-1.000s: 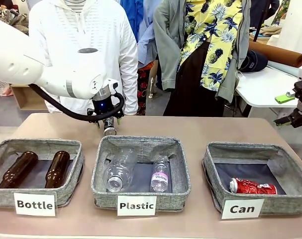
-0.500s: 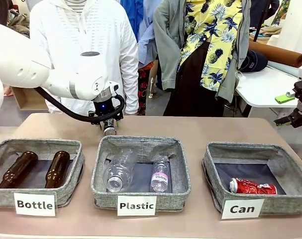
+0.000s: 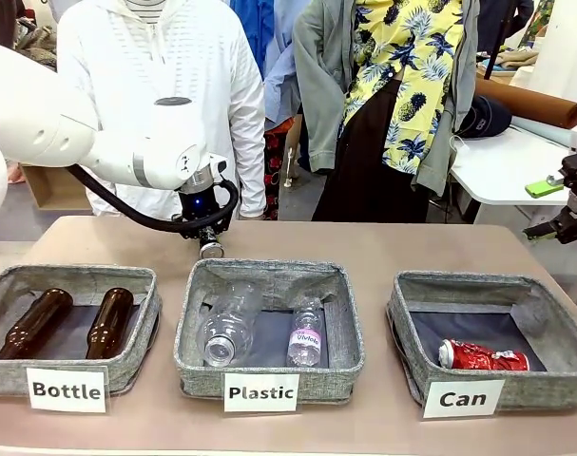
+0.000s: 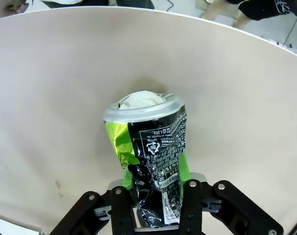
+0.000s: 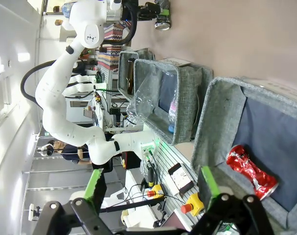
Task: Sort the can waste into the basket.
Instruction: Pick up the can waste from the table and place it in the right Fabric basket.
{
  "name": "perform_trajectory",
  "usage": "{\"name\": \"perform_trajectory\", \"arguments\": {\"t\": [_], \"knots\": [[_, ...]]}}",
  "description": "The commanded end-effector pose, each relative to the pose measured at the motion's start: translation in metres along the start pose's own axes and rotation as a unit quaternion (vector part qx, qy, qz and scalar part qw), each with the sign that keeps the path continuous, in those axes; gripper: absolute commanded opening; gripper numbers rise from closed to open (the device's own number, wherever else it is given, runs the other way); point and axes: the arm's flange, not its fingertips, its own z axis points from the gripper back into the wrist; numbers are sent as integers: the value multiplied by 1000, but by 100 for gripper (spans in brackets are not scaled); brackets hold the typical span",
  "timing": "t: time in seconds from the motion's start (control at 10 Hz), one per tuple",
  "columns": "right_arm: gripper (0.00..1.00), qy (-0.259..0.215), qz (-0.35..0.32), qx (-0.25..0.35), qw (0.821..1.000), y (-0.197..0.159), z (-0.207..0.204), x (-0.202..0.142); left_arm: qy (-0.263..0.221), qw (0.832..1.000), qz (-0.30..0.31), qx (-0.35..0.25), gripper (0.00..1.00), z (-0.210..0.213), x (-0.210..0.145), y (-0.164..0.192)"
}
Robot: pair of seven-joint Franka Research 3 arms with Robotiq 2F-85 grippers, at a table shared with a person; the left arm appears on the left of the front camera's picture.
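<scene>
The left gripper (image 4: 155, 208) had clamped tight on the crushed black can (image 4: 150, 154), lying on its side on the beige table (image 3: 383, 249) just behind the Plastic bin (image 3: 269, 328), silver end facing the camera. The right gripper (image 5: 150, 188) hung wide open, holding nothing. The red can (image 3: 483, 356) lay sideways in the Can basket (image 3: 488, 337).

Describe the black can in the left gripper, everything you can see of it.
The black can is a small crushed metal drink can with a silver rim, white print and a recycling mark on its side, and bright green patches where the wall is creased. The left gripper is shut on its lower, dented half, a finger on each side. In the front view it sits low over the table, just behind the "Plastic" basket; whether it touches the table I cannot tell.
</scene>
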Motion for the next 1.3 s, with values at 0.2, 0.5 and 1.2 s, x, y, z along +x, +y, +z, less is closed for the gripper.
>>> {"name": "perform_trajectory", "arguments": {"t": [0.2, 0.5, 1.2], "knots": [[100, 2, 11, -2, 1000, 0, 2, -1, 6, 1000, 14, 4, 0, 3, 5, 3], [100, 2, 11, -2, 1000, 0, 2, -1, -45, 998, -33, -33, 0, 60, -5, 17], [100, 2, 11, -2, 1000, 0, 2, -1, 133, 751, -617, -196, 0, 206, -171, 119]]}}
